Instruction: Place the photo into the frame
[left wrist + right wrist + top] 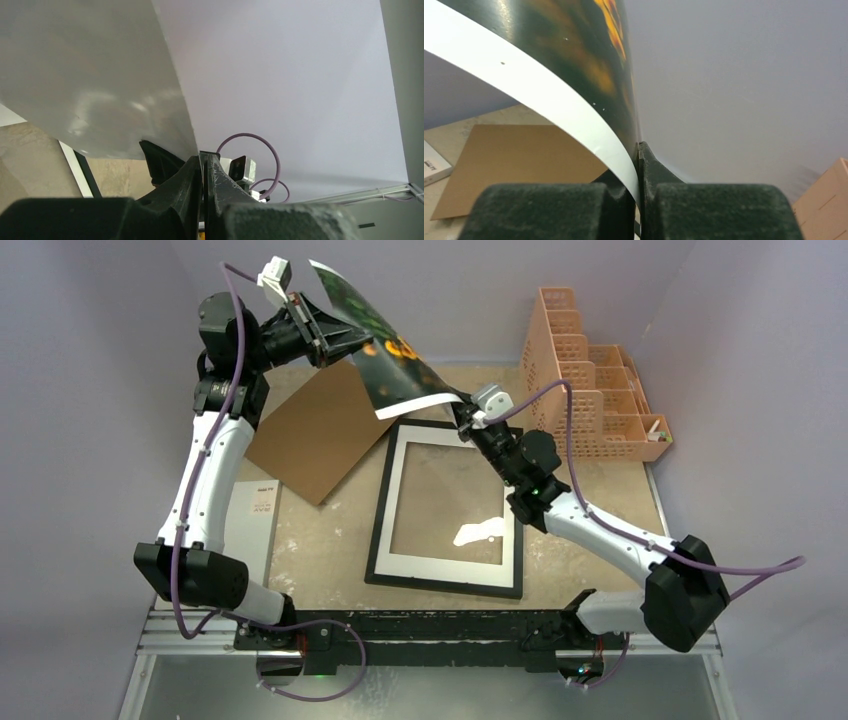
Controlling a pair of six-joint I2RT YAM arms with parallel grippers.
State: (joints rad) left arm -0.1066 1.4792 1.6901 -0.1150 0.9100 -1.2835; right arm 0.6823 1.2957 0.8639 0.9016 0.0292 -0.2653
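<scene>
The photo [385, 350], a sunflower print with a white border, hangs curved in the air above the table's far side. My left gripper [345, 340] is slightly open at its upper left edge; the left wrist view shows the photo's pale back [90, 75] between the fingers [187, 185]. My right gripper [462, 405] is shut on the photo's lower right corner; in the right wrist view the white border [549, 95] runs down into the closed jaws. The black frame [445, 580] lies flat on the table below, glass up.
A brown backing board [315, 435] lies left of the frame. A white booklet [255, 525] sits by the left arm. The peach mesh organizer [590, 390] stands at the back right.
</scene>
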